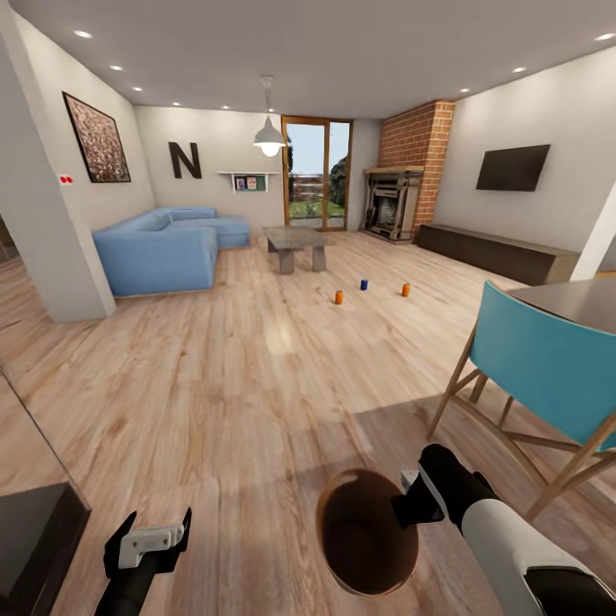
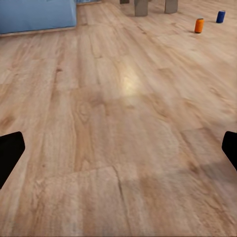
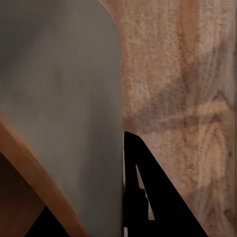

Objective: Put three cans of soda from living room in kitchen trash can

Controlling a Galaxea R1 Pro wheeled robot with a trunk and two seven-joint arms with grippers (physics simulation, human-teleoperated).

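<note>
Soda cans, head view: two orange and one blue, upright on the floor just this side of the coffee table.
Trash can, head view: well short of the coffee table, rim pinched by right end effector.
Left end effector, head view: spread, holding nothing.
Left wrist view: fingertips wide apart over floor; orange can and blue can near the coffee table legs.
Right wrist view: finger clamped against the bin's grey wall.

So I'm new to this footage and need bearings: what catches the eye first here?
Three soda cans stand apart on the wooden floor this side of the coffee table: an orange can, a blue can and another orange can. Close by, the right gripper grips the rim of the brown-lined bin; the blue sofa sits far left.
</note>
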